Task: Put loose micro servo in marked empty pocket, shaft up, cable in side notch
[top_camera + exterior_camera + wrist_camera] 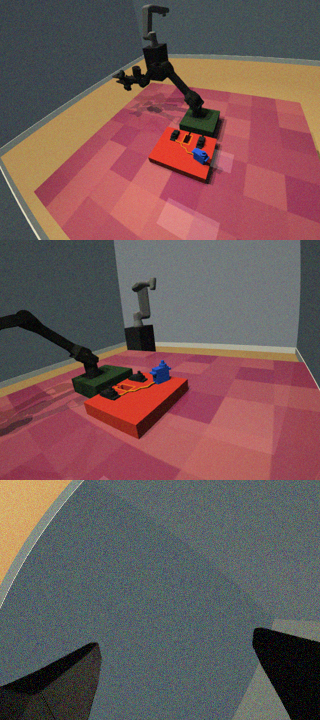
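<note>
The claw (121, 78) is spread wide and holds nothing. In the wrist view its two dark fingers stand far apart with only wall and floor edge between them. It hangs high in the air, out over the pink mat, pointing away from the work.

The servo (201, 155) is blue. It stands on the red deck (175, 157), near the corner of the deck, with its little shaft pointing up. Its orange cable (184, 147) wiggles across the deck toward the pocket (186, 138). The pocket has an orange line around it and sits between two black servos (175, 135). The blue servo is near the pocket but not in it.

So the servo is far from the claw, on the other side of the arm's green base (200, 121), and much lower. I think the arm must swing all the way round and come down over the servo before it can pinch it. Nothing has been picked up yet.
</note>
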